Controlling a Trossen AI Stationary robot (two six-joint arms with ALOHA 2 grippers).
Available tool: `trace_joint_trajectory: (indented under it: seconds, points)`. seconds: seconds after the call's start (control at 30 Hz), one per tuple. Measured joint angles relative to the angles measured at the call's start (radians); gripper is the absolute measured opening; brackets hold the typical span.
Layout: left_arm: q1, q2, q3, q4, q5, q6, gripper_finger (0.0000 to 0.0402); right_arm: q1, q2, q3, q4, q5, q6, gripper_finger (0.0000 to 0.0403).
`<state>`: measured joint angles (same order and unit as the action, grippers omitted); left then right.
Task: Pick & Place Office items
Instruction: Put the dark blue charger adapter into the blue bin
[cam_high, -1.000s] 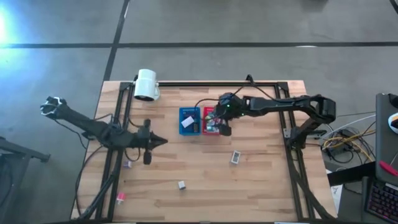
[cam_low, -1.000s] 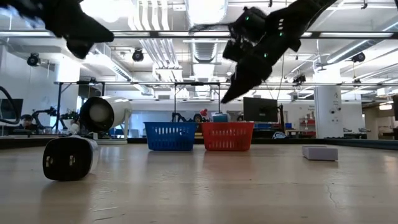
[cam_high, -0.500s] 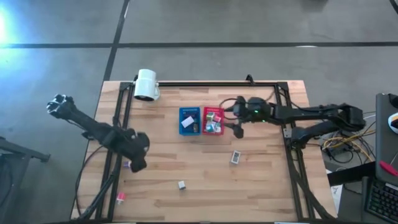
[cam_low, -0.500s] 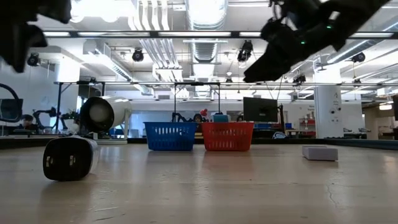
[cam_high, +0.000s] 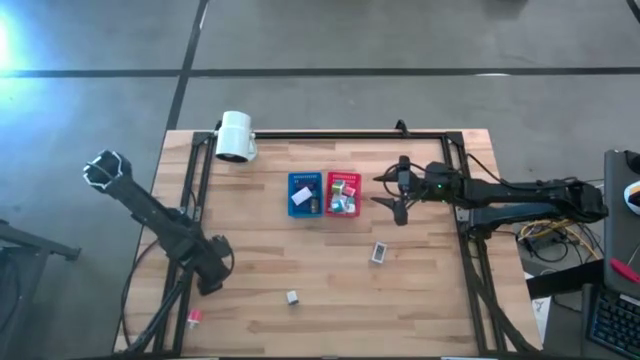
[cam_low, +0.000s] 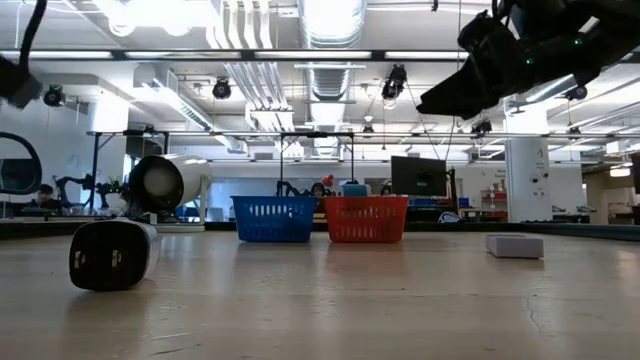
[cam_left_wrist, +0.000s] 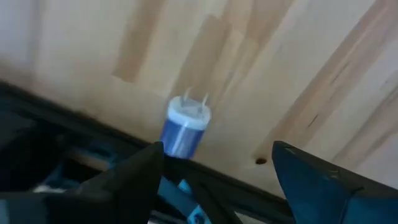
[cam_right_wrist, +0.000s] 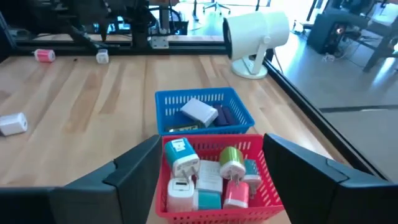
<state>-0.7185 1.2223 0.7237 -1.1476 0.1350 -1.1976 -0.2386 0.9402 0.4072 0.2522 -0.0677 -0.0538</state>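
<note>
A blue-and-white plug piece (cam_left_wrist: 185, 127) lies on its side on the wood, close to the black frame rail at the table's left edge. My left gripper (cam_left_wrist: 217, 152) (cam_high: 210, 272) hangs over it, pointing down, open, clear of it. My right gripper (cam_high: 382, 192) (cam_right_wrist: 211, 165) is open and holds nothing. It stands nearly level just right of the red bin (cam_high: 342, 193), which holds several office items (cam_right_wrist: 208, 174). The blue bin (cam_high: 305, 193) holds a white block (cam_right_wrist: 199, 112). Loose pieces lie on the table: white (cam_high: 379, 253), grey (cam_high: 292, 297), pink (cam_high: 194, 317).
A white cylinder lamp (cam_high: 235, 136) stands at the far left corner. Black frame rails (cam_high: 465, 230) run along the table's left, far and right sides. In the low view the grey piece (cam_low: 110, 253) lies close to the camera, the white piece (cam_low: 515, 245) farther right.
My left gripper has swung toward the table's near left and sunk, tipping from level to pointing down over the plug piece. My right gripper has drawn back from above the red bin toward the table's right edge and tipped up from slanting down to nearly level.
</note>
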Motion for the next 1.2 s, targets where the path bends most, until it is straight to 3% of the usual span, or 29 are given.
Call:
trace_joint_trajectory:
  seconds: [0.33,0.63,0.77,0.93,0.97,1.07,1.2]
  points:
    - [0.011,-0.006,-0.167,0.13,0.107,0.057,0.03,0.0,0.018,0.011,0.001,0.016,-0.024,0.0252]
    - [0.018,-0.007,-0.279,0.267,0.112,0.018,0.0279,0.0,0.018,0.011,0.0,0.019,-0.024,0.0246]
    - [0.02,-0.009,-0.285,0.266,0.083,0.012,0.0236,0.0,0.018,0.011,-0.001,0.018,-0.028,0.0243]
    - [0.025,-0.008,-0.279,0.265,0.065,0.017,0.0131,0.0,0.018,0.011,-0.002,0.018,-0.028,0.0243]
    - [0.025,-0.008,-0.277,0.264,0.06,0.019,0.0127,0.0,0.018,0.011,-0.002,0.018,-0.028,0.0244]
    - [0.024,-0.004,-0.249,0.259,0.008,0.045,0.0128,0.0,0.019,0.011,-0.002,0.018,-0.027,0.0243]
    - [0.04,-0.01,-0.146,0.254,-0.226,0.101,0.0128,0.0,0.019,0.011,-0.004,0.017,-0.024,0.0238]
